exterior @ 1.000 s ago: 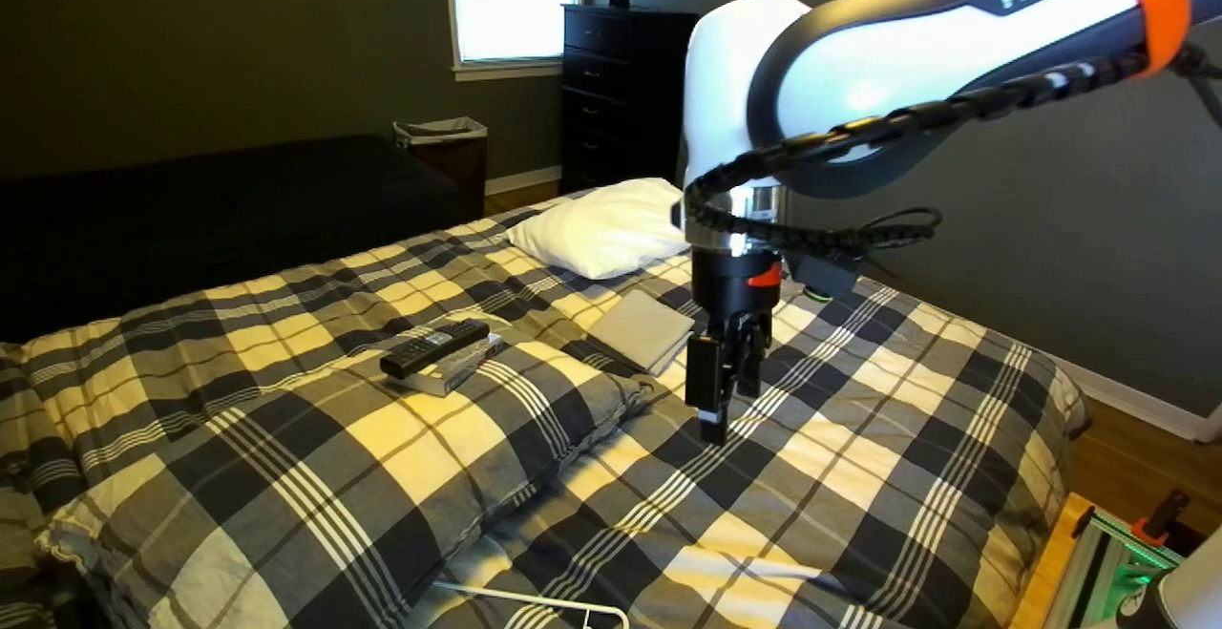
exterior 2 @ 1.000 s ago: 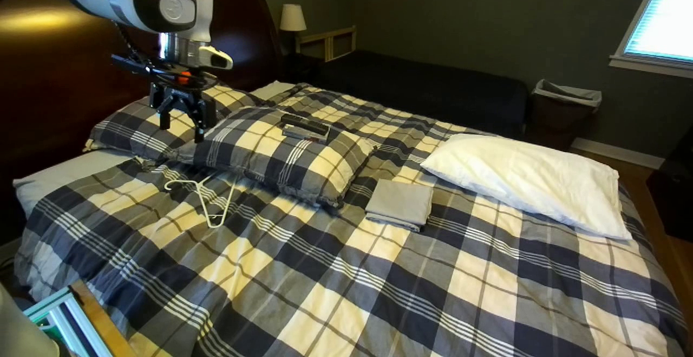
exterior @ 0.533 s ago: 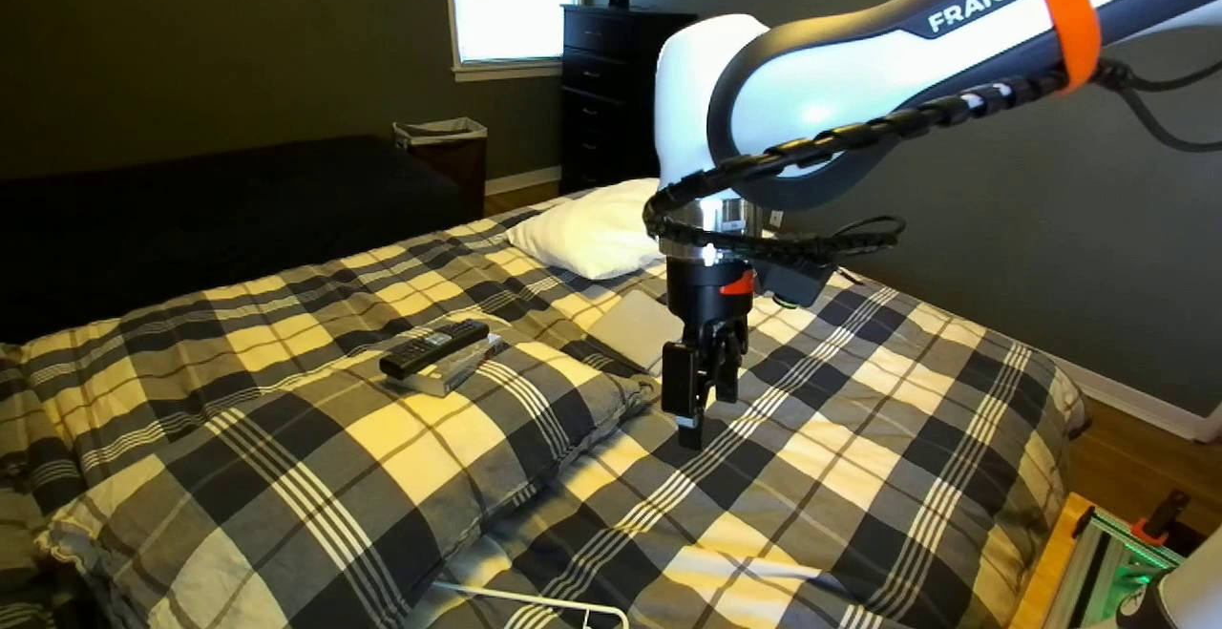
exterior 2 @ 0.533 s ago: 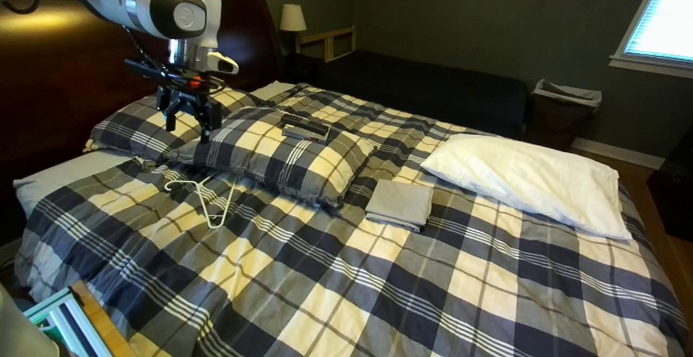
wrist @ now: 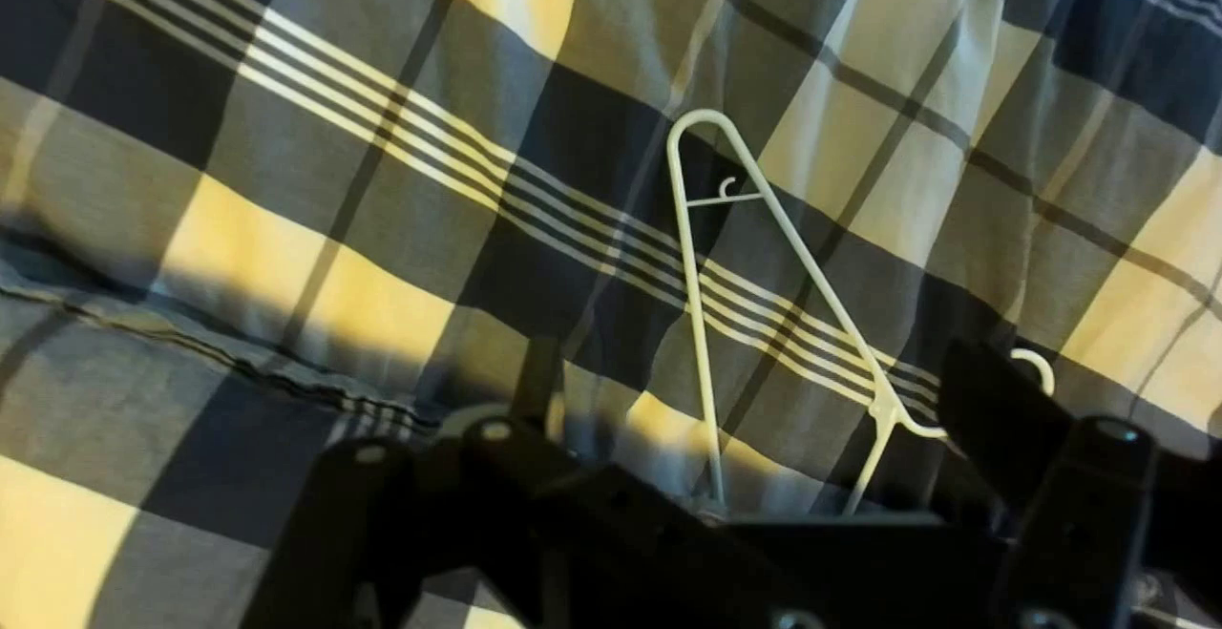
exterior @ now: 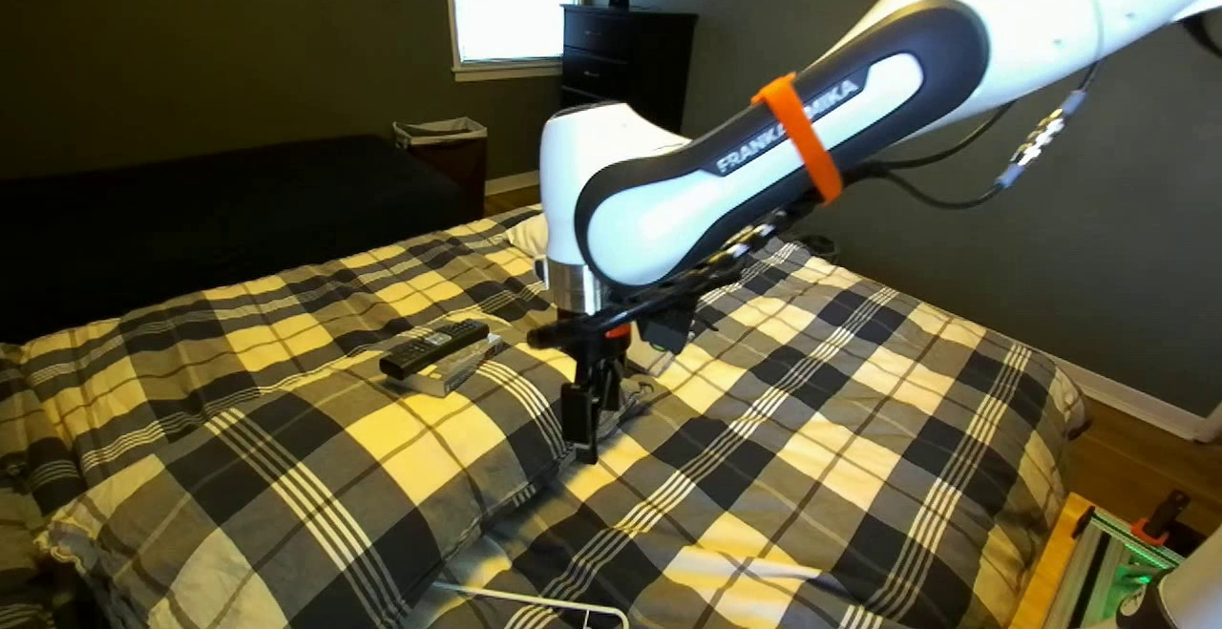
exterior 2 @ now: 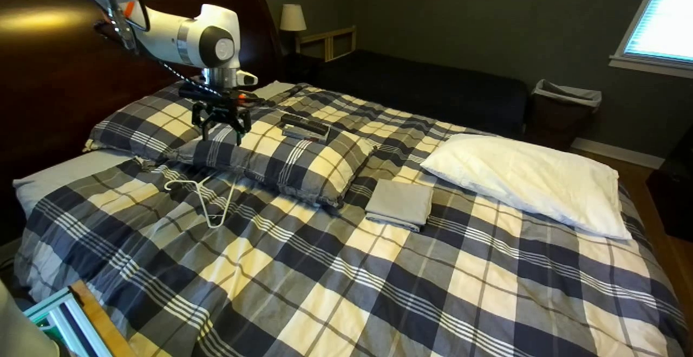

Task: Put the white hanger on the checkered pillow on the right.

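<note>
The thin white hanger lies on the plaid bedspread against the pillow's near edge, in both exterior views (exterior: 535, 598) (exterior 2: 204, 205). In the wrist view the hanger (wrist: 887, 408) shows with its hook partly behind a finger and its lower part hidden by the gripper. The right-hand checkered pillow (exterior 2: 260, 151) bears a remote and a box; it shows large in an exterior view (exterior: 401, 457) and at the lower left of the wrist view (wrist: 67, 400). My gripper (exterior 2: 222, 140) (exterior: 599, 430) (wrist: 764, 381) is open and empty, above the bed by the pillow, apart from the hanger.
A black remote (exterior: 434, 347) rests on a grey box (exterior: 456, 368) on the pillow. Another checkered pillow (exterior 2: 146, 118) lies by the headboard (exterior 2: 48, 48). A folded grey cloth (exterior 2: 400, 202) and a white pillow (exterior 2: 525, 178) lie further along the bed.
My open gripper has moved left and lower in an exterior view, and right and a little lower in an exterior view. The hanger and pillows have not moved.
</note>
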Controlling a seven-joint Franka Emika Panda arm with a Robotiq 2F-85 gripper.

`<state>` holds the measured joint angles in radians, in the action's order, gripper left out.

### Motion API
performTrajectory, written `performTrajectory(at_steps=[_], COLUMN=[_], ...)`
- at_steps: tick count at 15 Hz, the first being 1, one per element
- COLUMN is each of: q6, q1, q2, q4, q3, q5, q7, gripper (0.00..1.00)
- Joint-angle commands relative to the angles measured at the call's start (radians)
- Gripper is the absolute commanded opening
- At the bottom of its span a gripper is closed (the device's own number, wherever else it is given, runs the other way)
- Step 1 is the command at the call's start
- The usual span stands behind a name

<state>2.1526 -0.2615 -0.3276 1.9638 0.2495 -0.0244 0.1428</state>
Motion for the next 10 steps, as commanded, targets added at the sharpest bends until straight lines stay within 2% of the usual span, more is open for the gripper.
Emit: performTrajectory(at_steps=[1,3,4,5,9,10], q6=[-0.05,-0.065,-0.104,-0.028,-0.032,0.0], q1=[-0.042,-0.102,-0.109,-0.08,-0.091,-0.098], q2=[-0.25,-0.344,-0.377,-0.287,-0.317,-0.317], q4=[-0.239,-0.331,-0.372,-0.253,-0.283,-0.277], q3=[0.027,0.022,0.029,0.027,0.028,0.019], q5=[0.017,0.064,0.066,0.035,0.038,0.053], q7=[0.044,0.01,0.044,0.029,0.025,0.013], gripper=[1.0,1.0,1.0,1.0,1.0,1.0])
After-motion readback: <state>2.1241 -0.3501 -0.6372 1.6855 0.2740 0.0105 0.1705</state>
